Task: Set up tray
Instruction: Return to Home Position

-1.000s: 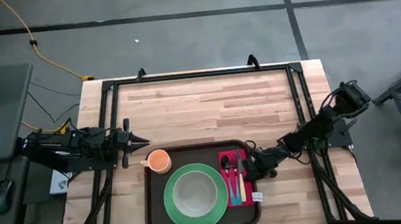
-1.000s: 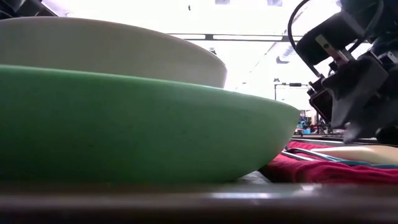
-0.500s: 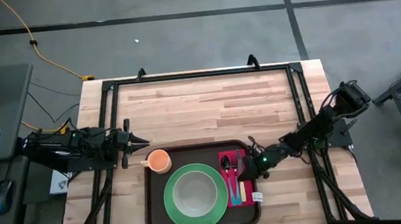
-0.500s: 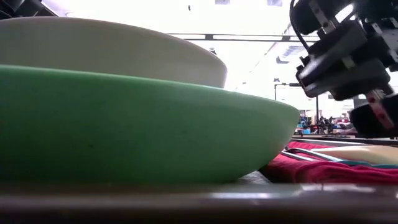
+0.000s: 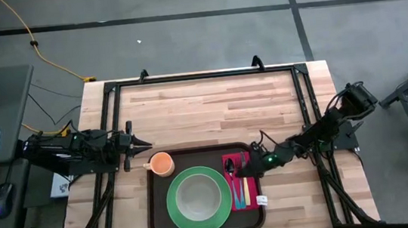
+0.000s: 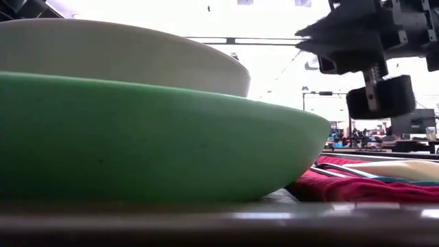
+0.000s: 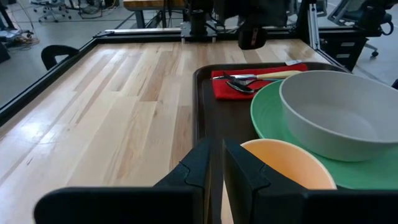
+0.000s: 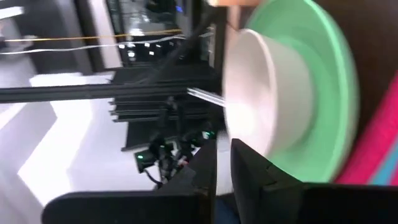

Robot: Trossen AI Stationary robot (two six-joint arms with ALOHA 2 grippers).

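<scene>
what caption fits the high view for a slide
Right pincer over the napkin on the set tray; left pincer parked near the cup

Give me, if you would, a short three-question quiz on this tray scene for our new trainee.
1. True or false: the orange cup stands on the tray, beside the green plate.
2. The left arm rests at the left edge of the table. Where do the right jaws hang? A: over the cup. B: above the red napkin. C: beyond the table.
3. What sits in the plate?

Key: 1 true. 2 B. 3 a white bowl.
</scene>
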